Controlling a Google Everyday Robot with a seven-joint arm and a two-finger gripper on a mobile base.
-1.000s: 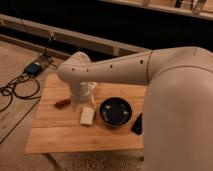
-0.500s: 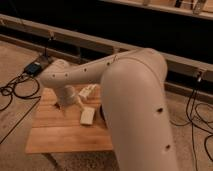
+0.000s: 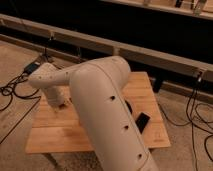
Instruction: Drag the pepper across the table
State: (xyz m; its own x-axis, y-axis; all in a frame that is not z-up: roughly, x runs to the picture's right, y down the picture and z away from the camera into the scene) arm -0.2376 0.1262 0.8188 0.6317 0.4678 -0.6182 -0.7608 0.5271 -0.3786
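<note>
A dim room with a dark railed wall behind and cables (image 3: pixel 11 92) trailing over the floor on the left surrounds a small wooden tabletop (image 3: pixel 55 132). Over its left part the gripper (image 3: pixel 60 103) hangs low at the end of the wrist, its jaws apart and the pepper seen between them. The pepper shows only in part, as a dark red patch at the fingers; the bulky white arm (image 3: pixel 110 115) crosses the middle of the tabletop. The risk is plain: coming down blind, the gripper may miss so slim a thing or pin only its tip, so it rolls or flicks away rather than dragging. A long sweep could push it off the near edge, or swing the arm into whatever it hides. Further right, a sliver of a black bowl (image 3: pixel 129 107) peeps from behind the arm; its contents cannot be made out. Just beside it lies a dark flat object (image 3: pixel 142 122).
</note>
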